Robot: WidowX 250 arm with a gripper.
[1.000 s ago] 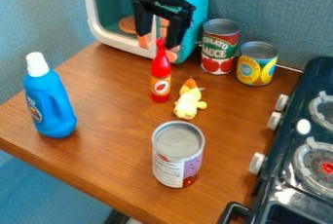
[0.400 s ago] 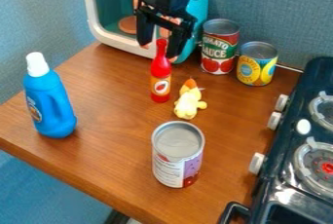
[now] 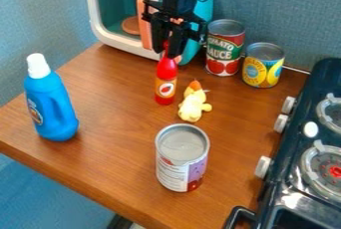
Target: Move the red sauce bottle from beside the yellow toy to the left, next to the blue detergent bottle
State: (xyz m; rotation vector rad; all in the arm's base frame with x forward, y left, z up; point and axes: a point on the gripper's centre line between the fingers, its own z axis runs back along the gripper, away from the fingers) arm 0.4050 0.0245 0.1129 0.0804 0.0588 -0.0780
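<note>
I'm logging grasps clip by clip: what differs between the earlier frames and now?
The gripper has narrowed: its fingers, wide apart earlier, have drawn in and closed on the top of the red bottle. The blue bottle, the yellow toy and the three cans stayed put.

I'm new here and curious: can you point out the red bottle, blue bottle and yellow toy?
Red bottle (image 3: 166,88), camera view: on its label.
Blue bottle (image 3: 57,125), camera view: lower body.
Yellow toy (image 3: 191,108), camera view: its body.
</note>
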